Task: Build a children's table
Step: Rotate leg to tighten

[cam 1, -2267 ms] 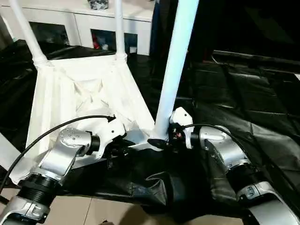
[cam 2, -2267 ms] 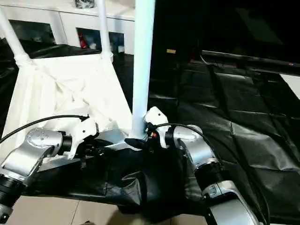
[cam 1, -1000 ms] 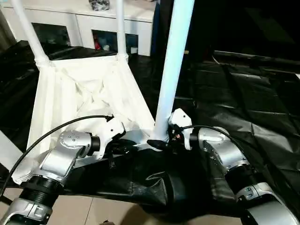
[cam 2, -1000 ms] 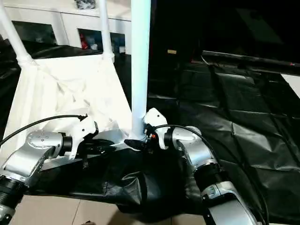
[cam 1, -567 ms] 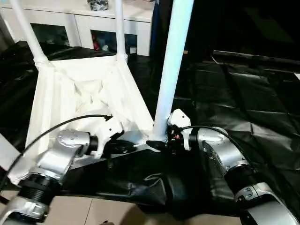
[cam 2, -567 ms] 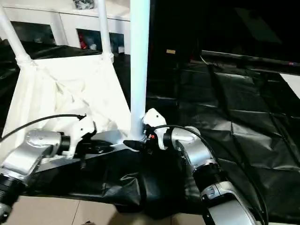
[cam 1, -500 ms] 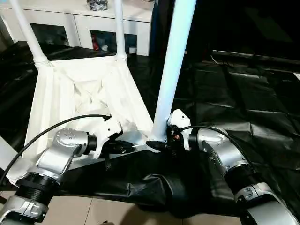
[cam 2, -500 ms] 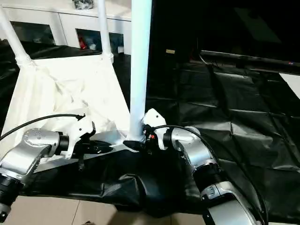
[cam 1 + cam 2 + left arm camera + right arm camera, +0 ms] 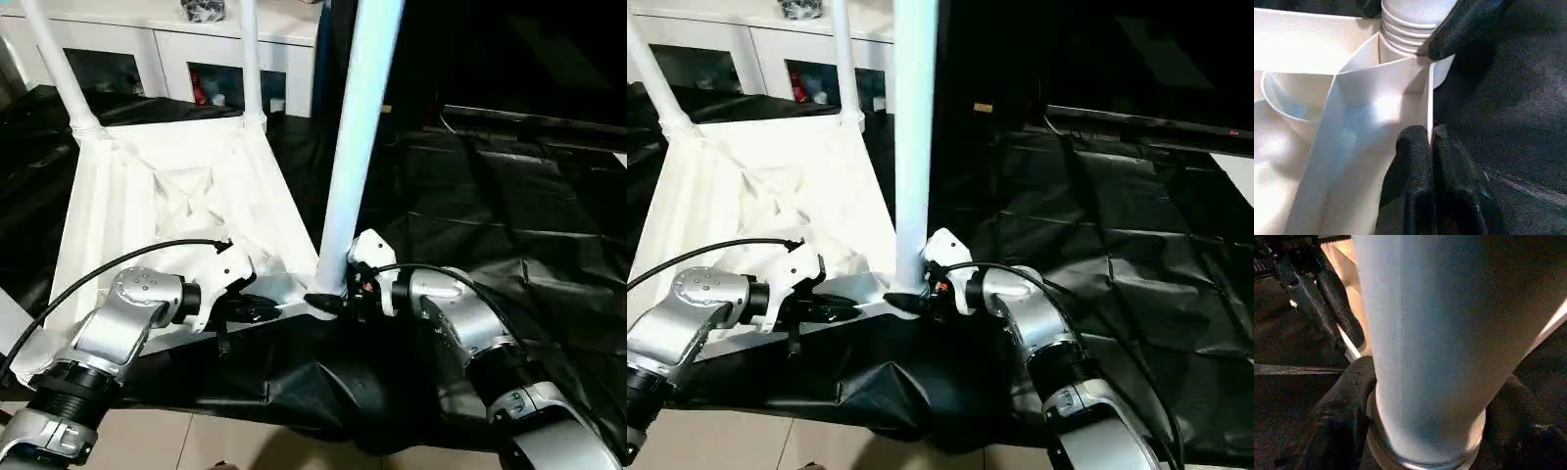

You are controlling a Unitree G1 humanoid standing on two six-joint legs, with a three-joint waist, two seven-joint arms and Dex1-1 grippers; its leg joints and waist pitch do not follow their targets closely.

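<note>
Left gripper (image 9: 257, 311), lower left of centre in the left eye view, is pinched together on the thin rim of the tabletop (image 9: 167, 211) — in the left wrist view its fingers (image 9: 1413, 161) press either side of that wall. Tabletop lies upside down across the left half of the frame on a black sheet (image 9: 509, 206), ribs up. Two legs (image 9: 61, 69) stand in the far corners at upper left, in front of a white cabinet (image 9: 176, 49). A third leg (image 9: 353, 137) rises at centre frame from the near corner socket. Right gripper (image 9: 328, 302), just right of centre, has its fingers (image 9: 1347, 396) round this leg's base, one each side.

Judgement: hollow plastic, light, stiff, smooth and likely slippery. Rim may flex. Best hold low on the leg, near the socket — less wobble.
</note>
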